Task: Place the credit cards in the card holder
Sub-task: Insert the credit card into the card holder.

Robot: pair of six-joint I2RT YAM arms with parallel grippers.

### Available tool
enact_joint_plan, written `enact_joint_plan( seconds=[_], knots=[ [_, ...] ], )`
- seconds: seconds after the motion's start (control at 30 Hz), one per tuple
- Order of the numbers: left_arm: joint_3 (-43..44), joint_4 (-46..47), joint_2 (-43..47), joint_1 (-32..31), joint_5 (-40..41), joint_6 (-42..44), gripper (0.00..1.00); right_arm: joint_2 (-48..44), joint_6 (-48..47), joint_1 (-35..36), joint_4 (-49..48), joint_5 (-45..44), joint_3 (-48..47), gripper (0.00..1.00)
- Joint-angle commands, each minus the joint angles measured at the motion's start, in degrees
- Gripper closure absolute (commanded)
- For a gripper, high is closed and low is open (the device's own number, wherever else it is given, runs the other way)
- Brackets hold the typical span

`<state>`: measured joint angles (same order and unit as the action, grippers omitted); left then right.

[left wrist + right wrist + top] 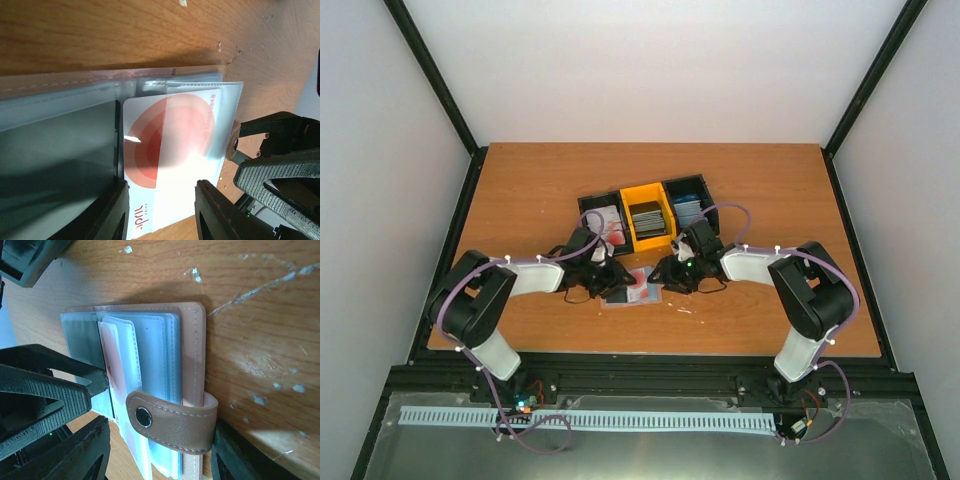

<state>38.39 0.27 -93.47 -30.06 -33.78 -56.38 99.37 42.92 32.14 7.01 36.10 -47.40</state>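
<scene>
A tan leather card holder [192, 355] lies open on the table between both grippers, and shows in the top view [638, 290]. Its clear sleeves [150, 345] fan out and its snap strap [172, 422] folds over them. A white card with red blotches [167, 140] sits partly inside one clear sleeve [227, 115]. A dark card [60, 145] fills the sleeve beside it. My left gripper [162, 215] is open, its fingers spread just above the white card's free end. My right gripper [160, 455] is open and straddles the strap end of the holder.
Three bins stand behind the holder: a black one with white-and-red cards [605, 222], a yellow one with dark cards [650, 218], and a black one with blue cards [688, 210]. The right gripper's fingers [280, 165] hang close beside the sleeve.
</scene>
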Motion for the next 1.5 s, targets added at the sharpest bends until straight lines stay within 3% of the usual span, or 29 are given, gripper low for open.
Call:
enact_joint_plan(
  seconds=[0.0, 0.37, 0.53, 0.63, 0.7, 0.8, 0.87, 1.13, 1.47],
  knots=[
    [1.72, 1.87, -1.73, -0.43, -1.43, 1.34, 0.62, -0.43, -0.20, 0.47, 0.03, -0.13, 0.98, 0.45],
    [3.49, 1.77, -1.88, -0.47, -0.63, 2.71, 0.62, -0.93, 0.23, 0.46, 0.09, -0.66, 1.17, 0.45],
    [2.41, -2.01, 3.44, -0.51, 6.69, 0.78, 0.53, -1.61, -0.08, 0.46, 0.80, -1.88, 1.17, 0.45],
    [1.60, 0.46, 2.56, -0.51, 5.56, -0.99, 0.51, -1.31, -0.18, 0.42, 0.77, -1.96, 1.09, 0.45],
    [2.28, 1.42, 0.25, -0.72, 3.52, -1.42, 0.54, -1.01, -0.21, 0.40, 0.82, -2.01, 1.15, 0.45],
    [3.03, 2.00, -1.25, -1.82, 2.72, -1.42, 0.70, -0.78, -0.25, 0.46, 0.81, -1.95, 1.29, 0.45],
    [3.71, -0.77, -1.68, -2.10, 4.42, -1.44, 0.72, -0.73, -0.24, 0.47, 0.73, -1.87, 1.34, 0.45],
    [1.66, -1.40, 2.02, -2.19, 6.88, -1.58, 0.55, -0.67, -0.12, 0.47, 0.19, -1.64, 1.60, 0.45],
    [2.71, -7.81, 3.80, -2.18, 11.37, -2.92, 0.60, -0.74, -0.01, 0.47, -0.06, -1.64, 1.94, 0.45]
  ],
)
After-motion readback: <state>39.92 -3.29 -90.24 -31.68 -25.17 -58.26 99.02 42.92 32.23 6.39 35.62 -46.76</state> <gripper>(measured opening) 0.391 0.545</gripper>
